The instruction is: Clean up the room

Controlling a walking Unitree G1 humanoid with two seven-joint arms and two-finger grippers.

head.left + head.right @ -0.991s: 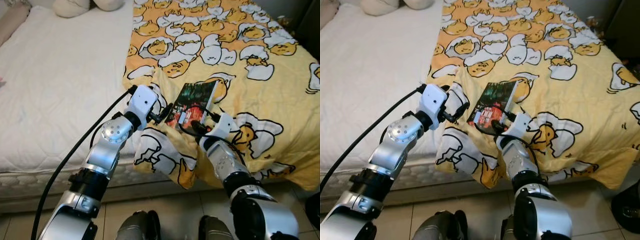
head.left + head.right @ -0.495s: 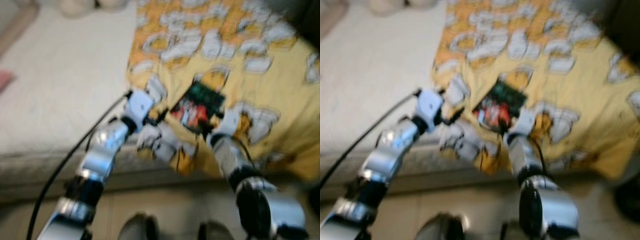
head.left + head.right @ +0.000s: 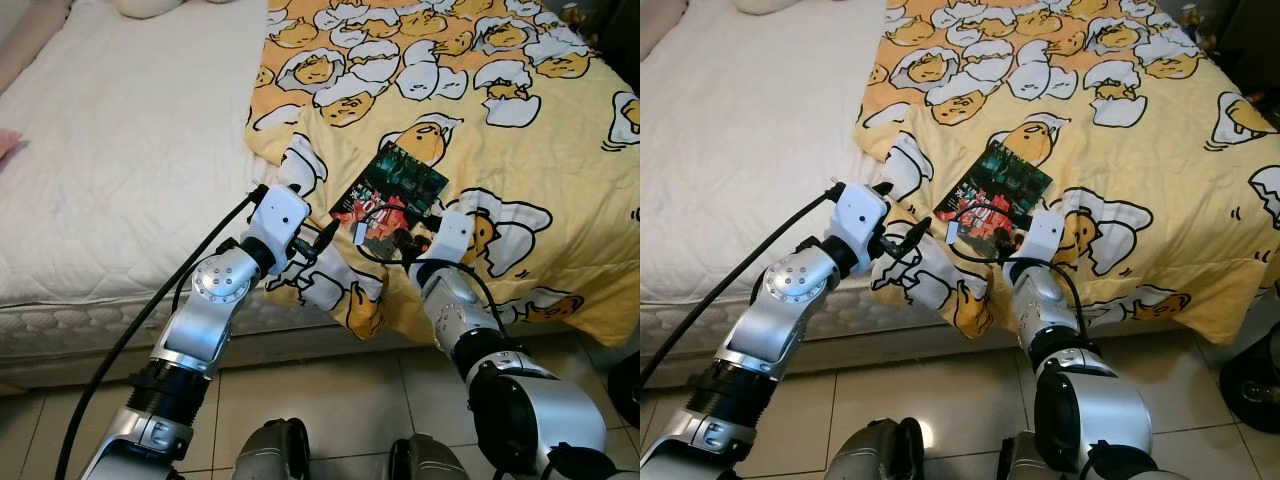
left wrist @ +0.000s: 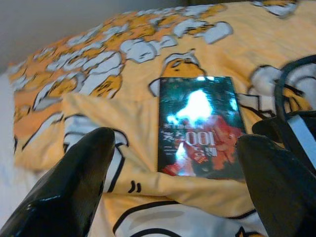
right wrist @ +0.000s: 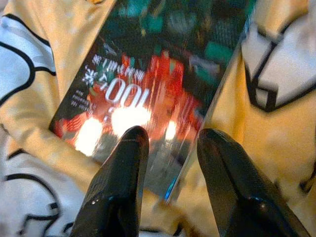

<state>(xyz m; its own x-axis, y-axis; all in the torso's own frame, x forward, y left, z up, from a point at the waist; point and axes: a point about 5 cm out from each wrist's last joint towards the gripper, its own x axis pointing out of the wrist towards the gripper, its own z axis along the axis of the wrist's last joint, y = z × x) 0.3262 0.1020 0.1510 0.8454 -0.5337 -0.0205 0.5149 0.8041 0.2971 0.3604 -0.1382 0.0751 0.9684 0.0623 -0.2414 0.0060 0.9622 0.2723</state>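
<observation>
Since a second ago both arms have slid a bit lower and closer to the bed's near edge, and the blur from the camera shake is gone, and the book (image 3: 389, 203) has turned clockwise, now lying flat on the yellow blanket (image 3: 520, 150) near where it droops over the side of the bed (image 3: 120, 170). Right gripper (image 5: 168, 148) is right at the book's near end, fingers (image 5: 121, 182) parted a little with their tips over the glossy cover and its edge, not clamped on anything as far as I can see. My guess is it's just let go of that edge, which makes sense since a flat book on soft bedding gives you nothing else to grab. Left gripper (image 4: 175, 173) sits just off the book's left side, spread wide and empty, with the book framed between its fingers (image 4: 74, 177) in the wrist view. Looks like it's there to brace or help scoop from the other side so the book doesn't just skid across the blanket. Slippery cover plus squishy blanket could make this fiddly.
</observation>
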